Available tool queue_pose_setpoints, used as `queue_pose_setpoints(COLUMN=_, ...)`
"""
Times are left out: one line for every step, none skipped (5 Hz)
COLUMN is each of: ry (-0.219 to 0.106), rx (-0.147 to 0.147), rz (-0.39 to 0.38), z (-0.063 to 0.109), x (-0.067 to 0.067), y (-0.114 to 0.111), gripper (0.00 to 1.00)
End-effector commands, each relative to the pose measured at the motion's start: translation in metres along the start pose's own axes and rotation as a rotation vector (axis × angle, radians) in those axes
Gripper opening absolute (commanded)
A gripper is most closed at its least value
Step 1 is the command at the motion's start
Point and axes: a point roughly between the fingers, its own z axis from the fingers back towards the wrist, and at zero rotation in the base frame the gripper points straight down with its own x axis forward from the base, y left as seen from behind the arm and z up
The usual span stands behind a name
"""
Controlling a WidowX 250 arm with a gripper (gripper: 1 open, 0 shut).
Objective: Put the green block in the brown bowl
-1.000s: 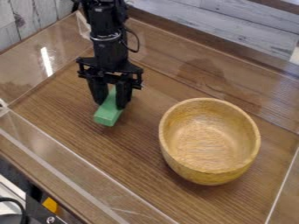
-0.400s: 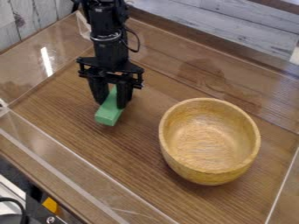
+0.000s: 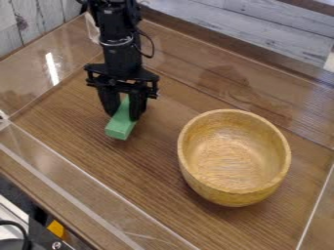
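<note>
A bright green block lies on the wooden table at the left, its far end between the black fingers of my gripper. The gripper points straight down and is shut on the block, which rests on or just over the tabletop; I cannot tell which. To the right sits the brown bowl, round, light wood, thick-walled and empty. A hand's width of bare table separates the block from the bowl's near rim.
The table is dark wood grain with clear plastic walls along its left and front edges. A pale planked wall runs behind it. Black equipment shows at the bottom left corner.
</note>
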Motion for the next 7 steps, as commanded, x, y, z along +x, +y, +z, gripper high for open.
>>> queue_pose_setpoints(ry=-0.04, rx=0.002, rz=0.008, z=0.013, x=0.002, y=0.001, gripper=0.0)
queue_pose_setpoints(ry=-0.041, rx=-0.001, rz=0.007, z=0.016, x=0.001, y=0.001, gripper=0.0)
queue_pose_setpoints(ry=-0.042, rx=-0.004, rz=0.006, z=0.019, x=0.0, y=0.0, gripper=0.0)
queue_pose_setpoints(ry=-0.044, rx=-0.007, rz=0.006, z=0.023, x=-0.001, y=-0.001, gripper=0.0)
queue_pose_setpoints(ry=-0.044, rx=-0.01, rz=0.006, z=0.025, x=-0.002, y=-0.001, gripper=0.0)
queue_pose_setpoints(ry=-0.048, rx=-0.015, rz=0.003, z=0.03, x=-0.004, y=-0.003, gripper=0.0)
queue_pose_setpoints(ry=-0.05, rx=-0.018, rz=0.002, z=0.032, x=-0.005, y=-0.005, gripper=0.0)
